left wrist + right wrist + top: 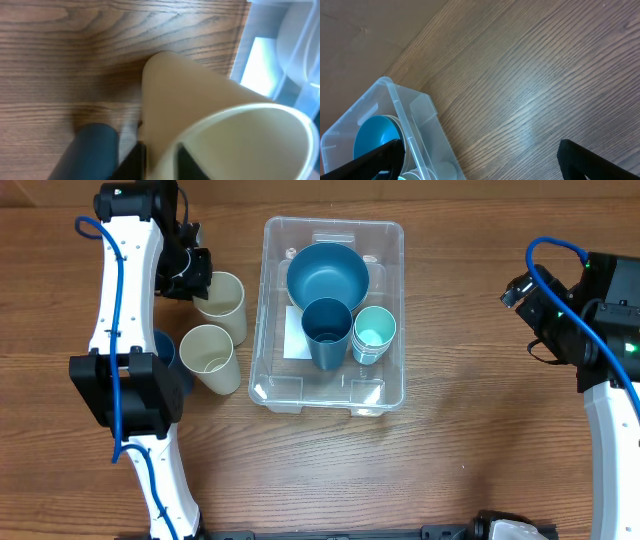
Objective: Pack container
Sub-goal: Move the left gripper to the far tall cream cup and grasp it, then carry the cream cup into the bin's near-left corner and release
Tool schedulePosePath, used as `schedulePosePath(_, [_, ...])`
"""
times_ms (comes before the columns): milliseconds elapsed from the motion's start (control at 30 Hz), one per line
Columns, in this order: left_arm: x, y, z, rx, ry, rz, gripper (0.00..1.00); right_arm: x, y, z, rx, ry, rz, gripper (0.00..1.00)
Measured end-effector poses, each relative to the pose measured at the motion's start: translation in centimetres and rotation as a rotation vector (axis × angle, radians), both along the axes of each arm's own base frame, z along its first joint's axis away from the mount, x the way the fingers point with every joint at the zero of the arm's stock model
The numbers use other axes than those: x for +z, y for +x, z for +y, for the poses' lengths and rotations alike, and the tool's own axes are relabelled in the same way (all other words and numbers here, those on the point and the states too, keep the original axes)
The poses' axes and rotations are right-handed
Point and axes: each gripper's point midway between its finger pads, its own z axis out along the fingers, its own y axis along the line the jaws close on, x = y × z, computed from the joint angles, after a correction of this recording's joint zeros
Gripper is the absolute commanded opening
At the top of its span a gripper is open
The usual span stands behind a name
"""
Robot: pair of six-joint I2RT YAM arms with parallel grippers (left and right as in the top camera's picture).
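The clear container (266, 320) stands mid-table and holds a blue bowl (327, 273), a dark blue cup (327, 332) and a stack of mint cups (375, 333). Its white label (294, 333) shows on the base. Two cream cups stand to its left, one further back (224, 302) and one nearer (209, 358). My left gripper (192, 278) is shut on the rim of the back cream cup (200, 95), one finger inside and one outside (160, 152). My right gripper (480, 162) is open and empty, over bare table right of the container (415, 117).
A dark blue cup (165, 348) stands partly hidden under my left arm; it also shows in the left wrist view (92, 152). The container's corner (280, 55) lies just right of the held cup. Wooden table (480, 430) stretches right of the container.
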Motion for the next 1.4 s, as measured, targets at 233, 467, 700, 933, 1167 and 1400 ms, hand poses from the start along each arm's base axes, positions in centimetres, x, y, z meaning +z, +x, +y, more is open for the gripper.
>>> schedulePosePath(233, [0.0,0.6,1.0,0.034,0.046,-0.017,0.04,0.0,0.0,0.0,0.001,0.000,0.000,1.00])
schedulePosePath(467, [10.3,2.4,1.5,0.056,0.079,-0.328,0.04,0.0,0.0,0.0,0.000,0.000,0.000,1.00])
schedulePosePath(700, [23.5,-5.4,-2.0,-0.009,0.051,-0.605,0.04,0.0,0.0,0.0,0.000,0.000,0.000,1.00])
schedulePosePath(933, [25.0,-8.4,-8.2,-0.143,-0.069,-0.625,0.04,0.0,0.0,0.0,0.001,0.000,0.000,1.00])
schedulePosePath(1167, [25.4,-9.8,-11.6,-0.226,-0.109,-0.629,0.04,0.0,0.0,0.0,0.001,0.000,0.001,1.00])
schedulePosePath(1400, [29.0,-17.0,-9.4,-0.215,-0.125,-0.728,0.04,0.0,0.0,0.0,0.000,0.000,0.000,1.00])
